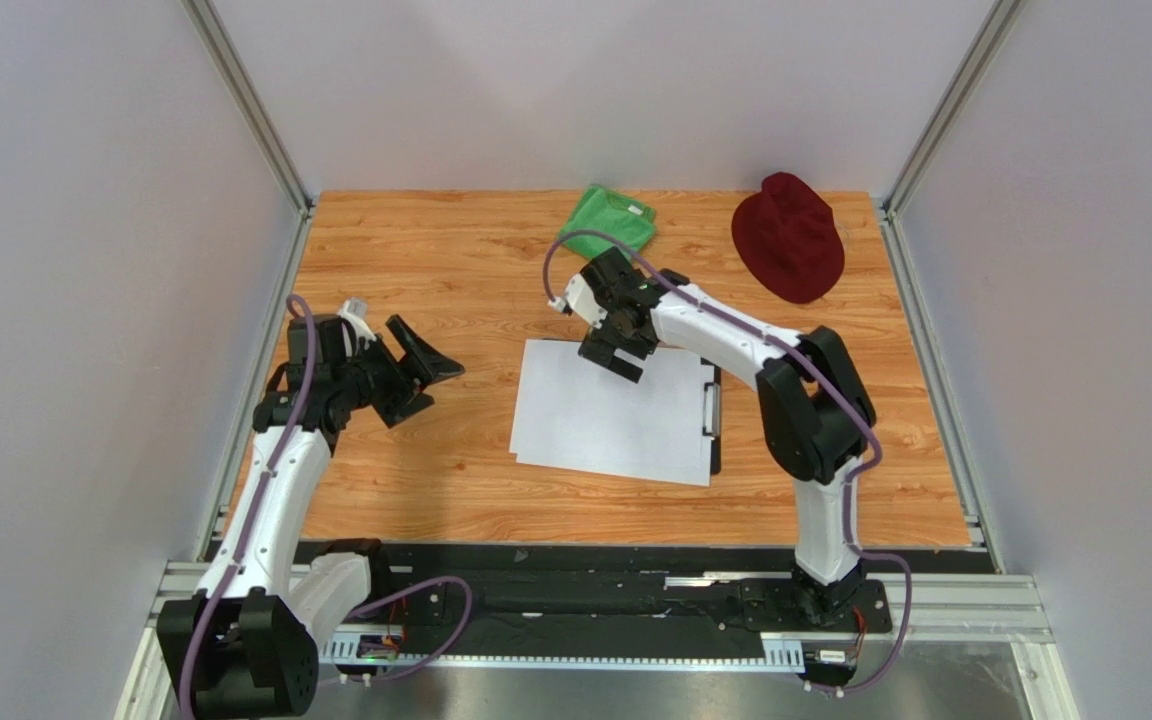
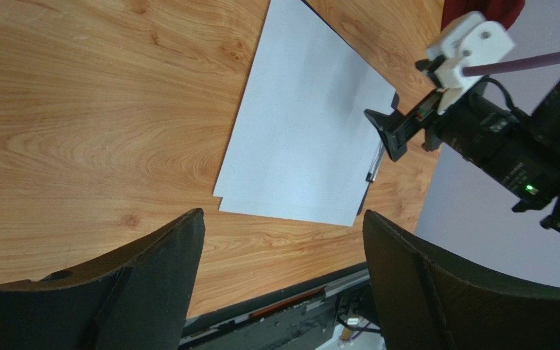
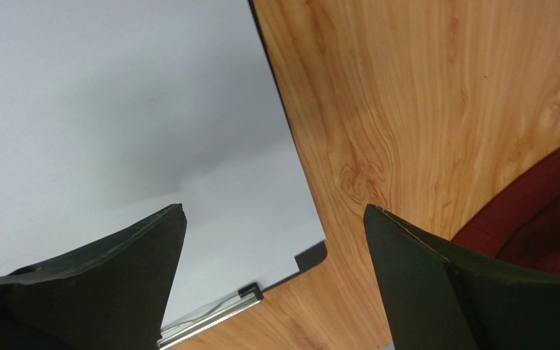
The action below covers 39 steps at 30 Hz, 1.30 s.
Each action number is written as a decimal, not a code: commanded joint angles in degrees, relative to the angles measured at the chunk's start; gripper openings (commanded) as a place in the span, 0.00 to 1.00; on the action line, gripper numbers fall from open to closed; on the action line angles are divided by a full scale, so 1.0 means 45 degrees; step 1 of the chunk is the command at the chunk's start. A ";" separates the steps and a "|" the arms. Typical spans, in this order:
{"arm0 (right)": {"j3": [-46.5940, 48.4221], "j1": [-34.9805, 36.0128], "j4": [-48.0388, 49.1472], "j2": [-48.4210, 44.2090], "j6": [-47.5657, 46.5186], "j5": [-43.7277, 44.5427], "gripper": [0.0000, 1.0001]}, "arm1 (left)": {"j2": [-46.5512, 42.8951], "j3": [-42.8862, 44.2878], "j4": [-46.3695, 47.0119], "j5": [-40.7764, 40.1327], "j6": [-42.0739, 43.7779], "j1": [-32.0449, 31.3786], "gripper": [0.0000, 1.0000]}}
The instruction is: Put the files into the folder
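The files [image 1: 605, 413] are white sheets stacked in the middle of the table on the black folder [image 1: 713, 435]. Only the folder's right edge and a corner [image 3: 311, 257] show past the paper. Its silver clip [image 3: 210, 321] lies along that short edge over the sheets. My right gripper [image 1: 615, 342] hovers open over the stack's far edge with nothing between its fingers [image 3: 407, 248]. My left gripper [image 1: 435, 384] stands open to the left of the sheets, apart from them. In the left wrist view the files [image 2: 305, 124] lie beyond my empty left gripper [image 2: 283, 226].
A green cloth [image 1: 608, 219] lies at the back centre of the table. A dark red hat [image 1: 788, 234] sits at the back right and also shows in the right wrist view as the hat [image 3: 538, 219]. Metal rails border the table's sides.
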 commanded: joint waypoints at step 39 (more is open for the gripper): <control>-0.8011 -0.4499 0.3848 -0.4285 1.2823 -0.2658 0.35 | 1.3856 0.9637 -0.0458 -0.4279 0.0190 -0.9257 0.74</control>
